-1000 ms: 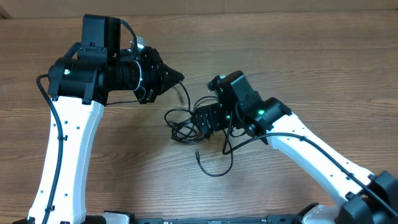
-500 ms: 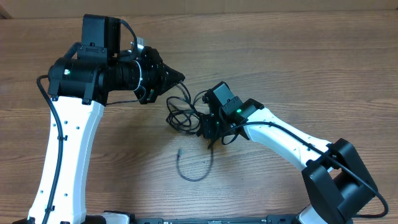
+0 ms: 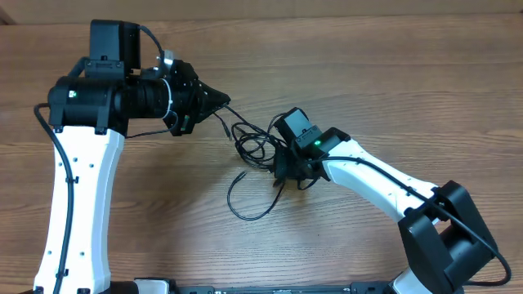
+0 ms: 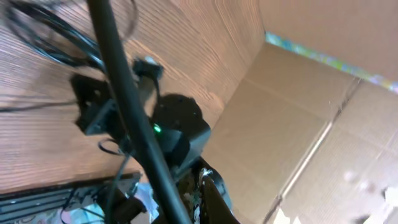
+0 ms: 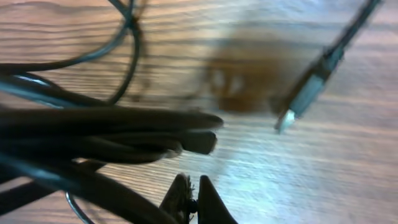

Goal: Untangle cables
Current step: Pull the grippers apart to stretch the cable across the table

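Table [image 3: 392, 82]: wood-grain, smooth, satin | cables [image 3: 253, 143]: black, smooth, slightly glossy sheath | plug [image 5: 308, 93]: bright metal tip | arm links [image 3: 78, 204]: white glossy plastic | wall [image 4: 311, 93]: matt brown cardboard

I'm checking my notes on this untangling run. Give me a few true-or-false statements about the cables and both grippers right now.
1. The cables lie on a wooden table. True.
2. The left gripper is wide open. False: it is shut, with a cord running into its tip.
3. The right gripper is far from the bunch. False: it sits right at it, shut.
4. A loose loop trails from the bunch toward the robot's side. True.
5. The right wrist view shows a plug. True.
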